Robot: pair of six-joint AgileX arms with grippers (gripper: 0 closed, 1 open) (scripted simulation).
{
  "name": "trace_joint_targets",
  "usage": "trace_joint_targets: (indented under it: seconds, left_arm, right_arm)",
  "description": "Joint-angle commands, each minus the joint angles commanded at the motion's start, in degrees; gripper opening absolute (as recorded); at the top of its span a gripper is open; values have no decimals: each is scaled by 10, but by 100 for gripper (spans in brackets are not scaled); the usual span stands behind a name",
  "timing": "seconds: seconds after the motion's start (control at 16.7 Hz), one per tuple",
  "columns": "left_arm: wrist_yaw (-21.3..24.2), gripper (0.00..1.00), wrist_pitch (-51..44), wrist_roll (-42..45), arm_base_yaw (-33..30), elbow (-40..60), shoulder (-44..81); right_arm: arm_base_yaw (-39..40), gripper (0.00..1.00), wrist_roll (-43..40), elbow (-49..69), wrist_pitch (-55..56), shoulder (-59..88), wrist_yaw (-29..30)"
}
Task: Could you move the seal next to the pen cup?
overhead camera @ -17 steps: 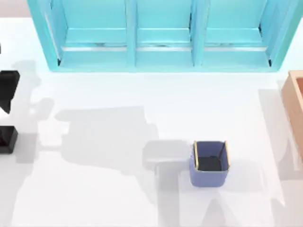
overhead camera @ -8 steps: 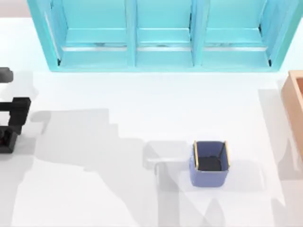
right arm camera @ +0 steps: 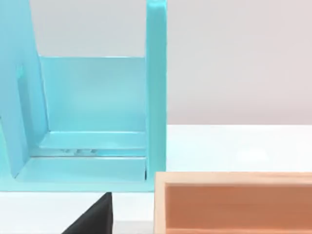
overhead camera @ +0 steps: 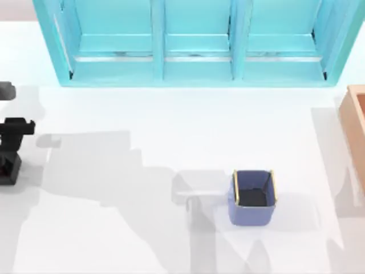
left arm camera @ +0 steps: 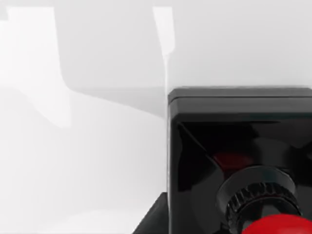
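The seal [overhead camera: 8, 169] stands at the table's far left edge, and in the left wrist view its square black base [left arm camera: 239, 126] and red knob [left arm camera: 278, 225] are very close. My left gripper [overhead camera: 16, 132] hovers just behind the seal and partly over it. The periwinkle-blue pen cup [overhead camera: 252, 197] with yellow-tan rim edges stands upright at the front, right of centre and far from the seal. A black part of my right gripper [right arm camera: 92, 219] shows in the right wrist view, near the tan box.
A large turquoise shelf unit [overhead camera: 194, 43] runs along the back of the table. A tan open box [overhead camera: 356, 128] sits at the right edge, seen close in the right wrist view [right arm camera: 234, 202]. White tabletop lies between seal and cup.
My left gripper has come forward from farther back along the left edge to just behind the seal. Seal and pen cup have stayed put.
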Motion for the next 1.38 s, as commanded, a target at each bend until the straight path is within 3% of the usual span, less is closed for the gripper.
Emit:
trace_joint_targets:
  seconds: [0.36,1.02,1.38]
  left_arm:
    - [0,2,0,0,0,0,0]
    - [0,0,-9,-8,-8,9,1]
    - [0,0,-172,-119,-119,163,0]
  right_arm:
    - [0,100,0,0,0,0,0]
    - [0,100,0,0,0,0,0]
    - [0,100,0,0,0,0,0]
